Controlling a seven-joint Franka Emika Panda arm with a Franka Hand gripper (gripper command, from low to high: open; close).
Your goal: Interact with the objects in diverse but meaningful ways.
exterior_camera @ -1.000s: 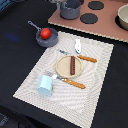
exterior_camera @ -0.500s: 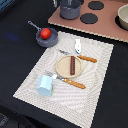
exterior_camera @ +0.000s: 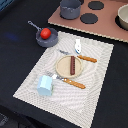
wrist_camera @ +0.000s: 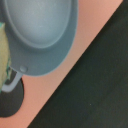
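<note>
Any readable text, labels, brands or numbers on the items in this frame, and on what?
None: no readable text in either view. The light-blue cup, white shaker, saucepan and grey pot look plain; the pictures are too blurred to show fine print.

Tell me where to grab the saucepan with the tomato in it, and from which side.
Grip the grey saucepan by its long handle, coming down from above. The handle sticks out flat toward the upper part of the exterior view's left, clear of the placemat and other items. It is thin enough to pinch across its width. The red tomato fills the bowl, so a rim grasp looks less sure.
</note>
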